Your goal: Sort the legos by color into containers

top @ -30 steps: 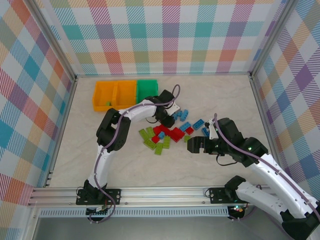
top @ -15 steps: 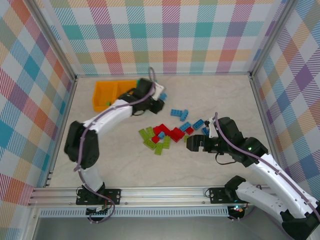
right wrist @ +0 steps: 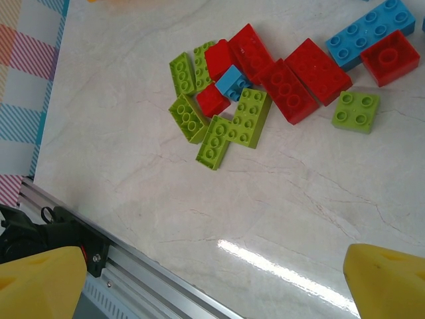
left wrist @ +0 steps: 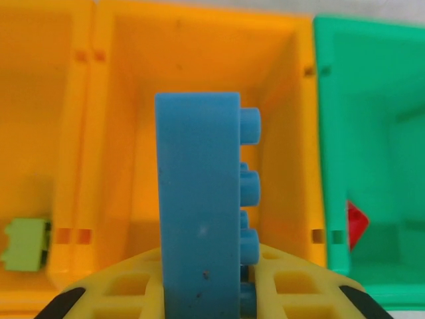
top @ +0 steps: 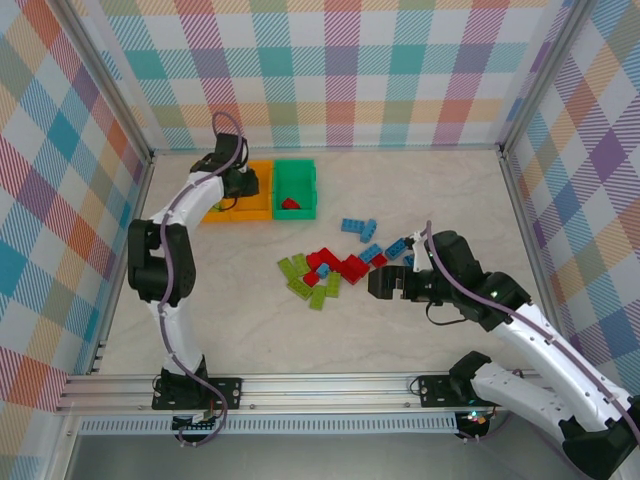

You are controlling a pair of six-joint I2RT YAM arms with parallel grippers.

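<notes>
Above the middle orange bin (left wrist: 279, 80): one blue brick (left wrist: 199, 199), pinched at its near end by the left hand (top: 238, 178). Long side pointing away from the wrist, studs turned toward the green bin (left wrist: 372, 100).

Handling, as judged:
- Hard moulded plastic; light, rigid, not fragile.
- Smooth glossy sides, so prone to slip or pivot under a shallow pinch.
- Best hold probably across the two flat long sides near mid-length, fingers off the studs.
- Pieces in the heap (right wrist: 265, 86) low on the table (right wrist: 265, 219), several touching or overlapping; likely to shift under any pick nearby.

Right hand (top: 383, 286): spread wide, nothing between the fingers, hovering just beside the heap.

Count:
- Bins: three joined in a row, two orange and one green.
- Left orange bin (left wrist: 40, 100): one lime brick (left wrist: 26, 244).
- Middle orange bin: nothing on the visible floor, part of it hidden behind the held piece.
- Green bin: one red brick (left wrist: 356, 224), partly cut off by the wall.
- Loose lime bricks (right wrist: 249, 117): six.
- Loose red bricks (right wrist: 317, 61): six, as far as the overlap allows.
- Loose blue bricks (right wrist: 368, 33): about six from overhead; small, some beside the right arm, so unsure.
</notes>
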